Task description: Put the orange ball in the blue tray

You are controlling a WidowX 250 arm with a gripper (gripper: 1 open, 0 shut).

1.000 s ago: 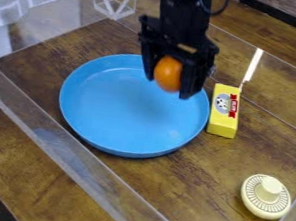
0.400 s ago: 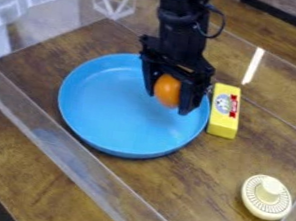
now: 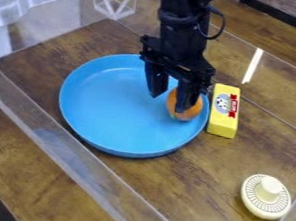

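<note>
The orange ball [image 3: 184,107] lies inside the blue tray [image 3: 105,103], near the tray's right rim. My gripper [image 3: 175,89] points straight down just above it. The black fingers [image 3: 155,80] stand a little apart, and the ball sits below and slightly right of the gap, partly hidden by the right finger. Nothing is held between the jaws.
A yellow box [image 3: 224,110] lies just outside the tray's right rim, close to the gripper. A cream ridged disc [image 3: 265,194] sits at the lower right. A clear wall [image 3: 54,132] borders the wooden table along the left and front.
The gripper came down slightly over the tray. The ball has left the fingers and now lies lower and to the right, on the tray floor.
</note>
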